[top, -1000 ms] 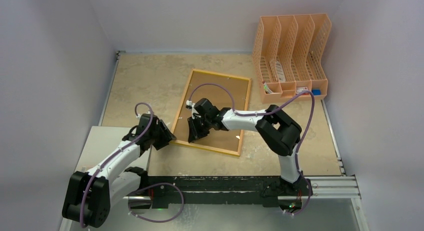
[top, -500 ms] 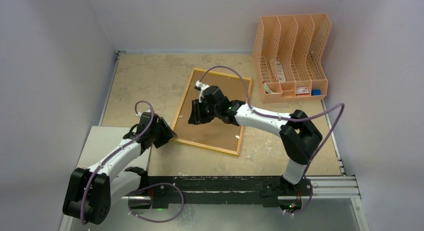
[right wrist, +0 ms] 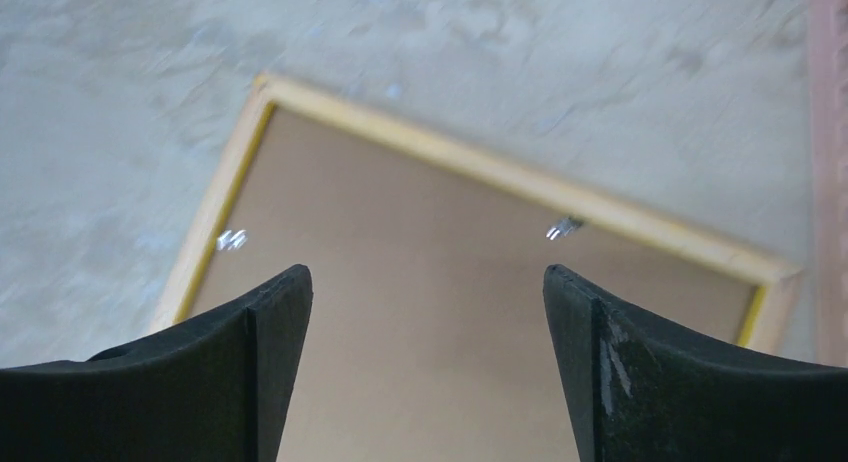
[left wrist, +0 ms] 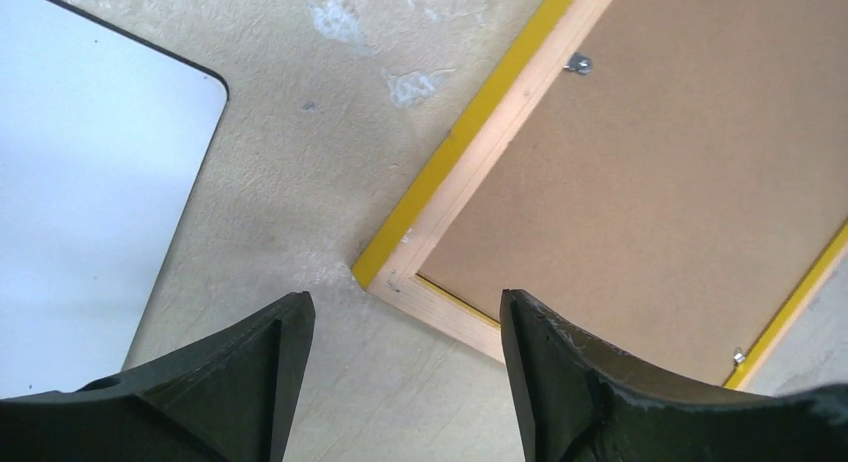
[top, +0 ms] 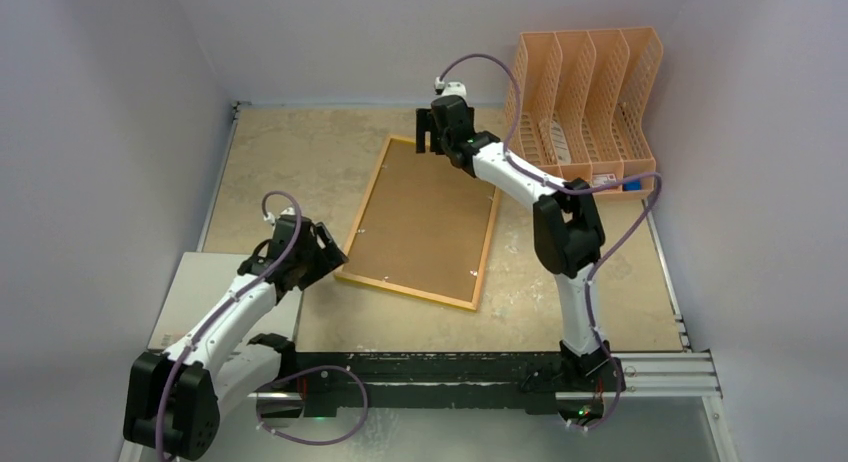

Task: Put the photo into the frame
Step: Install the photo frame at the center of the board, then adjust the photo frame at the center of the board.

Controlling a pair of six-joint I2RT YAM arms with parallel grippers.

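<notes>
Frame (top: 365,206) lies back up, brown board (top: 420,222) in it. Its long axis runs near to far, with the far end leaning right. Mottled beige table (top: 290,162), pale walls (top: 400,42). Left gripper (left wrist: 405,312) is open and empty at the frame's near-left corner. Right gripper (right wrist: 425,282) is wide and empty above the frame's far edge.

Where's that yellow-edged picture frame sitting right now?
In the top view the frame lies back side up mid-table, left of the peach file rack, its near left corner just ahead of the left gripper.
</notes>
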